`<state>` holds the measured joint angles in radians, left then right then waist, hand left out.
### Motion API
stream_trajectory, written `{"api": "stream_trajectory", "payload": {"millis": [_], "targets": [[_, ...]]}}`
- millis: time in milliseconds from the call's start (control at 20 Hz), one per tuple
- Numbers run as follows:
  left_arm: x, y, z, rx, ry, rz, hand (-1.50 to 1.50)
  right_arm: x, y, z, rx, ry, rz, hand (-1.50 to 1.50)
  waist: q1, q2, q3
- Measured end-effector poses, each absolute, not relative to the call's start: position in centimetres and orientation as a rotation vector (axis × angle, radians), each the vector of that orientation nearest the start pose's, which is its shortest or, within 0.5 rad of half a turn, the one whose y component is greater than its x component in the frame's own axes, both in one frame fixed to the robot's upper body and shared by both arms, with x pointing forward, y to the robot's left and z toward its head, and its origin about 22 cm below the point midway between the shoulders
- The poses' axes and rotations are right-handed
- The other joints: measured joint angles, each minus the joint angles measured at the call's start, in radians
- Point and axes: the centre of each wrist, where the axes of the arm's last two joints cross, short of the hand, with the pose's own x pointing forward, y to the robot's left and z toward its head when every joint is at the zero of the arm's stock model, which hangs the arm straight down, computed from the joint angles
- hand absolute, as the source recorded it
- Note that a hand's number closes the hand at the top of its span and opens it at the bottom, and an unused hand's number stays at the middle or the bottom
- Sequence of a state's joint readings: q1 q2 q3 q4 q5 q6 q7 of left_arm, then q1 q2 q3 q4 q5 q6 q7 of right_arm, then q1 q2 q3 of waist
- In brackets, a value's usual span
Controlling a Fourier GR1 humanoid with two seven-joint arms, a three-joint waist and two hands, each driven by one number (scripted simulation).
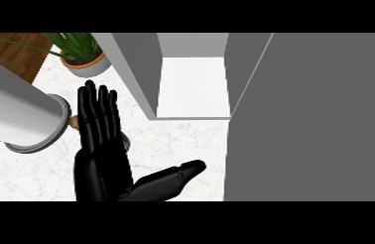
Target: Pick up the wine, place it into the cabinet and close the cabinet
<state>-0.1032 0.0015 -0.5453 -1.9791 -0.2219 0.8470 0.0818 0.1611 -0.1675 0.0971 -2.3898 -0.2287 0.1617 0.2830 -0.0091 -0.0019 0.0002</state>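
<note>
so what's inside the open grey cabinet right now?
The open grey cabinet shows only a bare white shelf; no wine visible. Its grey door stands open to the right and doesn't hide the shelf.

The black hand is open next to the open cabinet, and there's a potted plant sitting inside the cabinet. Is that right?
Not quite. In the head view the potted plant is not inside the cabinet; it stands on the counter to the cabinet's left. The rest holds: the left hand is open, fingers straight, beside the open cabinet, whose visible shelf holds nothing.

L hand [102, 158] open, fingers straight, thumb out to right, R hand unseen
</note>
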Motion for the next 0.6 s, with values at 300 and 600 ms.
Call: {"api": "stream_trajectory", "payload": {"millis": [300, 600], "targets": [[19.3, 8.2, 13.2, 0.127, -2.023, 0.368, -1.5, 14.8, -22.9, 16.1, 0.27, -1.894, 0.287, -1.5, 0.004, -0.001, 0.0], [18.8, 7.6, 14.8, 0.133, -2.025, 0.388, -1.5, 15.0, -22.8, 16.6, 0.255, -1.888, 0.275, -1.5, 0.005, -0.001, 0.0]]}}
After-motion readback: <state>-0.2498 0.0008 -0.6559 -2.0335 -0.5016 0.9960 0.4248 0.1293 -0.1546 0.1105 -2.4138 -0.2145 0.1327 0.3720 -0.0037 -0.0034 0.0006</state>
